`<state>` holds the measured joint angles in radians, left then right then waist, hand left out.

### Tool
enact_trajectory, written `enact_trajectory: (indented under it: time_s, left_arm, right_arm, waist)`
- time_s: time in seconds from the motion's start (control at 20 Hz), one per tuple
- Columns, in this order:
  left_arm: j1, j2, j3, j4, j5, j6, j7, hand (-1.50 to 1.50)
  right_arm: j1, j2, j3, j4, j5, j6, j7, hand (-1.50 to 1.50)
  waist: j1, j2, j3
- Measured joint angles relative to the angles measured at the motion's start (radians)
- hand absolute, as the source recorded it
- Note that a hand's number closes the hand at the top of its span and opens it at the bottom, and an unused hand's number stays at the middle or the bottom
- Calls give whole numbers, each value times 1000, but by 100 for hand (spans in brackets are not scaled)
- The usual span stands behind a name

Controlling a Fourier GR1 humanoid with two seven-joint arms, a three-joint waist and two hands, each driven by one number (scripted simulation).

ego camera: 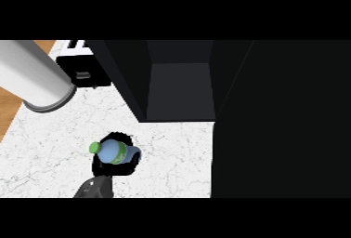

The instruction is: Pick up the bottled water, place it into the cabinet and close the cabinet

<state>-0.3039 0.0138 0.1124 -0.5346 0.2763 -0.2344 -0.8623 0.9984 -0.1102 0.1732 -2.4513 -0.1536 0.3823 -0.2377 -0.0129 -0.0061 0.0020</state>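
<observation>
One hand [115, 163], fingers curled round the bottled water [113, 151], holds it cap pointing left, with the open cabinet [179, 88] up and to its right.

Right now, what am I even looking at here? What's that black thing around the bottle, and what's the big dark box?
You are looking steeply down from a humanoid robot's head at a white marbled counter. The black shape low in the middle is one of its hands, coming up from the lower edge on a grey forearm; I cannot tell which hand. Its fingers are curled round a small water bottle with a green cap, so the bottle is held. The big dark box is a cabinet, open so you can see its inside. The black slab at the right is probably its door. At upper left is a white cylinder.
</observation>
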Motion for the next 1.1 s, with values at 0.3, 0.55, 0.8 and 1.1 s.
enact_trajectory:
  time_s: [0.3, 0.55, 0.8, 1.1]
  left_arm:
    - [9, -10, -167, -174, 125, 109, 132, 150]
    - [-14, -13, -302, -338, 171, 293, 229, 150]
    - [-108, -13, -411, -398, 192, 476, 290, 150]
    - [-262, -14, -487, -394, 222, 646, 397, 150]
  right_arm:
    - [-14, -5, -18, -3, -1, 0, 10, -150]
    - [-38, 8, -17, 2, 2, -11, 21, -150]
    - [-49, 8, -25, 4, 0, -5, 23, -150]
    - [-49, 13, -46, 5, -7, 2, 17, -150]
  waist:
    - [5, -1, -1]
    - [6, 0, -1]
    - [-4, 3, -2]
    - [-13, 6, -2]
